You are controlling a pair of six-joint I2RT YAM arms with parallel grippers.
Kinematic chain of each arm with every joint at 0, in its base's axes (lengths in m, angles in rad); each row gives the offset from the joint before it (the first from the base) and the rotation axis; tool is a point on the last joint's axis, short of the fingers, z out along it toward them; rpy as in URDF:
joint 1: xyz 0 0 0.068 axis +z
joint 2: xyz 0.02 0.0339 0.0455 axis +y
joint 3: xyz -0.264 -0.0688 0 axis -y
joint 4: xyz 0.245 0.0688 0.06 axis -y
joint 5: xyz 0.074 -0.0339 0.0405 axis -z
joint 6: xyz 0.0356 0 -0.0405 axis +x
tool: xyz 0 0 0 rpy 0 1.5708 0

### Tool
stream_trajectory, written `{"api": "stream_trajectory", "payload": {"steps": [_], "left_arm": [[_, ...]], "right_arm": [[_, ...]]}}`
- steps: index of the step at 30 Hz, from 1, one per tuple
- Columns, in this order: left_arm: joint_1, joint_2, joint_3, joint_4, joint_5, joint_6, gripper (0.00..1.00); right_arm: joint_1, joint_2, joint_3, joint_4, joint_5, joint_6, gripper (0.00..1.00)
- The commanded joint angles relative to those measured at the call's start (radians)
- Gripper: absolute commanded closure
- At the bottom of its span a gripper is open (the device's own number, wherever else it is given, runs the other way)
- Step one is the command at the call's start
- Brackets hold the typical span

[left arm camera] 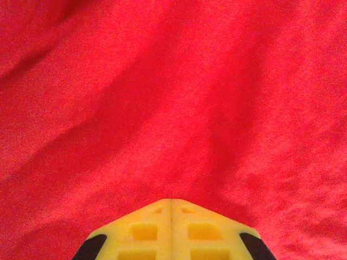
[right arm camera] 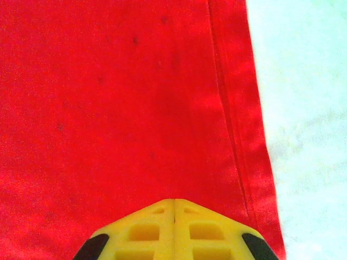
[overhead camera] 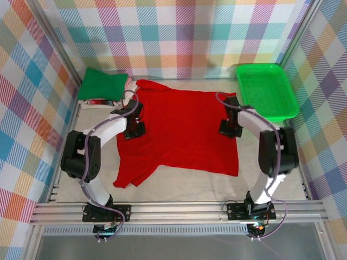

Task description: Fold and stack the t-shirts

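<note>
A bright red t-shirt [overhead camera: 181, 132] lies spread flat in the middle of the table, with one sleeve at the near left. My left gripper [overhead camera: 134, 129] is over its left side and my right gripper [overhead camera: 229, 129] over its right side near the hem. In the left wrist view the yellow fingertips [left arm camera: 172, 201] meet, shut, just above wrinkled red cloth [left arm camera: 162, 97]. The right gripper [right arm camera: 174, 200] is also shut, above smooth red cloth [right arm camera: 108, 108] beside the stitched hem [right arm camera: 238, 119]. No cloth shows pinched between either pair. A folded dark green t-shirt [overhead camera: 102, 84] rests at the back left on whitish cloth [overhead camera: 128, 85].
A bright green plastic mesh basket [overhead camera: 265, 89] stands at the back right, close to my right arm. Bare pale table [right arm camera: 303, 135] lies right of the hem. Plaid walls enclose the table on three sides, with a metal rail along the near edge.
</note>
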Motion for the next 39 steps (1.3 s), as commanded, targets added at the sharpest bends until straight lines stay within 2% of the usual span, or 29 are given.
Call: {"api": "stream_trajectory", "payload": {"steps": [1, 9, 12, 15, 18, 20, 22, 24, 27, 30, 33, 39], "left_arm": [[0.012, -0.08, 0.048, 0.07, -0.008, -0.043, 1.0], [0.041, -0.328, -0.036, 0.014, -0.125, -0.082, 1.0], [0.057, -0.408, -0.065, -0.049, -0.101, -0.098, 1.0], [0.058, -0.455, -0.084, -0.139, -0.027, -0.09, 1.0], [0.053, -0.457, -0.102, -0.262, 0.023, -0.064, 0.99], [0.047, -0.46, -0.145, -0.303, 0.046, -0.057, 0.92], [0.044, -0.466, -0.185, -0.328, 0.055, -0.078, 0.91], [0.038, -0.485, -0.225, -0.34, 0.095, -0.112, 0.88], [0.027, -0.545, -0.307, -0.36, 0.168, -0.17, 0.78], [-0.005, -0.611, -0.394, -0.385, 0.206, -0.22, 0.68], [-0.052, -0.664, -0.465, -0.392, 0.249, -0.285, 0.67], [-0.173, -0.707, -0.548, -0.399, 0.24, -0.419, 0.62]], "right_arm": [[-0.007, 0.121, 0.123, -0.019, 0.02, -0.028, 1.0], [-0.044, 0.407, 0.435, -0.147, -0.005, -0.053, 1.0], [-0.053, 0.486, 0.544, -0.186, -0.001, -0.057, 1.0], [-0.069, 0.587, 0.721, -0.275, -0.04, -0.054, 1.0], [-0.073, 0.724, 0.968, -0.376, -0.055, -0.062, 1.0], [-0.076, 0.834, 1.183, -0.454, -0.083, -0.063, 1.0], [-0.078, 0.924, 1.388, -0.545, -0.103, -0.05, 1.0], [-0.076, 0.93, 1.466, -0.58, -0.117, -0.035, 1.0], [-0.074, 0.777, 1.271, -0.507, -0.172, -0.032, 1.0], [-0.056, 0.554, 0.984, -0.353, -0.203, -0.034, 0.93], [-0.037, 0.371, 0.786, -0.231, -0.251, -0.04, 0.87], [-0.01, 0.103, 0.487, -0.037, -0.311, -0.044, 0.79]]}}
